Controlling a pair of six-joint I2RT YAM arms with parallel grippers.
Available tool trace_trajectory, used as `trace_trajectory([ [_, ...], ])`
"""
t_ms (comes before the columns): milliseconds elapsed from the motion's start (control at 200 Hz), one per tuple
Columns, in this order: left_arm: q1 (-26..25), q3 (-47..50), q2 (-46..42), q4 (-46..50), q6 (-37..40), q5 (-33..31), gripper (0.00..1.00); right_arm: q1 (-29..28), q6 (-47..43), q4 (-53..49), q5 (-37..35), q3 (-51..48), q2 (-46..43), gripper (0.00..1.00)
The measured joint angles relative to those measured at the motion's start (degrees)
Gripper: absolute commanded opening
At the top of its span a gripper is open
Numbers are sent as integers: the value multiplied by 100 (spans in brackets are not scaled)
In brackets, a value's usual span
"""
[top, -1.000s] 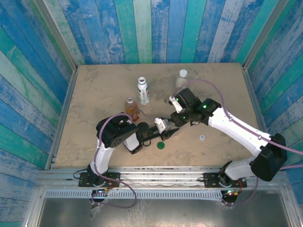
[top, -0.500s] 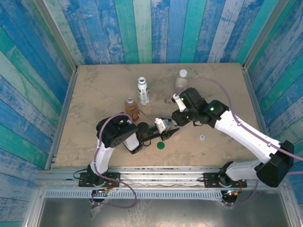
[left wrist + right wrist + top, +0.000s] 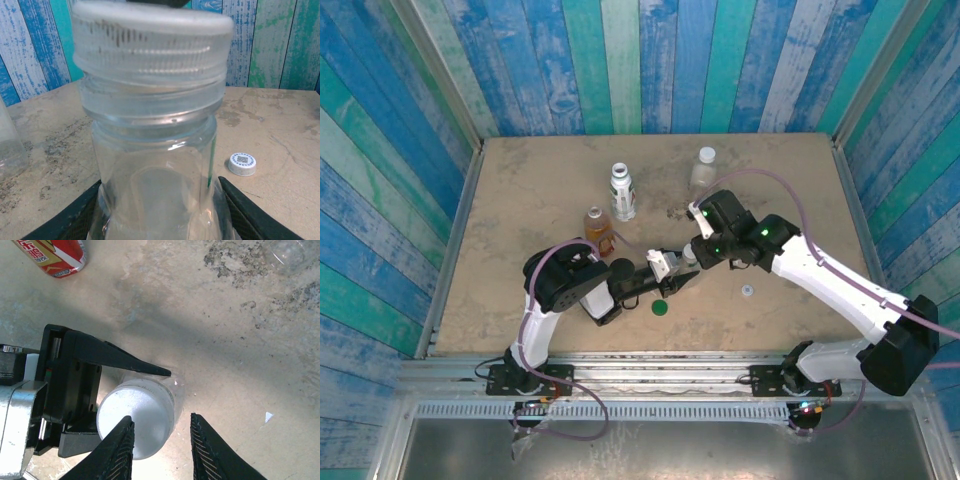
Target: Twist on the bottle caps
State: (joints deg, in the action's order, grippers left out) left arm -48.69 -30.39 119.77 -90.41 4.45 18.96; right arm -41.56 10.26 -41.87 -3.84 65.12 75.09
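Note:
My left gripper point(image 3: 680, 273) is shut on a small clear bottle point(image 3: 157, 170), which it holds upright just above the table. A white cap point(image 3: 150, 42) sits on the bottle's neck. In the right wrist view this cap point(image 3: 137, 417) lies below my right gripper point(image 3: 161, 418). That gripper's jaws stand apart, the left finger point(image 3: 117, 450) crosses the cap and bare table shows in the gap. From above, the right gripper point(image 3: 692, 250) hangs just to the right of the bottle's cap. A dark green cap point(image 3: 659, 308) and a loose white cap point(image 3: 747, 291) lie on the table.
An amber bottle with a red label point(image 3: 597, 228), a white-labelled bottle point(image 3: 622, 192) and a clear bottle point(image 3: 704, 168) stand further back. The loose white cap point(image 3: 242, 163) lies to the right of the held bottle. Blue plank walls close in the table point(image 3: 520, 200).
The right arm has shifted a little toward the near side, just to the right of the held bottle's cap. Its jaws have narrowed. The left arm and its bottle have stayed still.

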Motion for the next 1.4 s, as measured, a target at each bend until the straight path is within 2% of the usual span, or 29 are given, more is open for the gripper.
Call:
trace_trajectory([
  [796, 11, -2, 0, 4, -57, -42, 54, 109, 348, 1075, 267, -656, -199, 19],
  [1101, -7, 4, 0, -7, 74, 127, 54, 234, 695, 2079, -87, -1377, -310, 18],
  [1287, -13, 17, 0, -17, 81, 133, 54, 210, 730, 955, 9, -1915, -208, 20],
  [1402, -13, 17, 0, -17, 70, 131, 54, 188, 732, 535, 181, -1858, -380, 20],
])
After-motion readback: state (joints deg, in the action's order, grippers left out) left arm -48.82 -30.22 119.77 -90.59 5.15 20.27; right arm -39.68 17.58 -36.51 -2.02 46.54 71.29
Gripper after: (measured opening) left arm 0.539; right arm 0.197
